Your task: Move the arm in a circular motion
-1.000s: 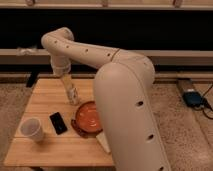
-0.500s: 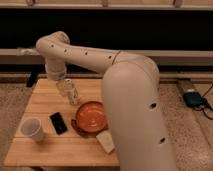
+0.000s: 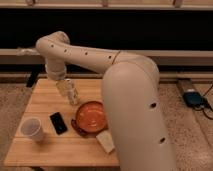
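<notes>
As our cream-white robot arm [image 3: 131, 90] arches over the wooden desk [image 3: 50, 149], its pale end effector [image 3: 71, 93] hangs there; we cannot tell its state.

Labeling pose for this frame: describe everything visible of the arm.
The arm is cream-white, smooth, plastic-looking: thick rounded segments dotted with small dark holes. A bulky segment fills the right foreground; a long link runs up-left to a bend, then drops. Its narrow pale gripper hangs tilted over the wooden table, behind-left of the orange bowl. Whether it touches anything cannot be told.
</notes>
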You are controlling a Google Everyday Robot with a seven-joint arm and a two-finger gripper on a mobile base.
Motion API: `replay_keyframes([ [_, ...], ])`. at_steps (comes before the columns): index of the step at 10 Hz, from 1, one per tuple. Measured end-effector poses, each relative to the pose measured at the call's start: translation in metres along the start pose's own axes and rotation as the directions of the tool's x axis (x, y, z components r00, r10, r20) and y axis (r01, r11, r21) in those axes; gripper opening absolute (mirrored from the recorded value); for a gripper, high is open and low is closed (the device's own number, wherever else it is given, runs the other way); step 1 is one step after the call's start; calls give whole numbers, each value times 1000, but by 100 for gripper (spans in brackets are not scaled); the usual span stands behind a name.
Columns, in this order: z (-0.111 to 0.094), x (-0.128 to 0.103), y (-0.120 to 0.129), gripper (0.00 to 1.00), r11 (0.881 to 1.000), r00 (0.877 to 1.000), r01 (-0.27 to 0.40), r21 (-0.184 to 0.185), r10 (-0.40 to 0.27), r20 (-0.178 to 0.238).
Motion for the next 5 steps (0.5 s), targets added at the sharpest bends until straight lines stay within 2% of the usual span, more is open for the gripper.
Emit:
replay_keyframes([
  [1, -1, 3, 2, 80, 1000, 1000, 17, -2, -17, -1],
  [5, -4, 49, 6, 80, 994, 994, 105, -13, -105, -12],
])
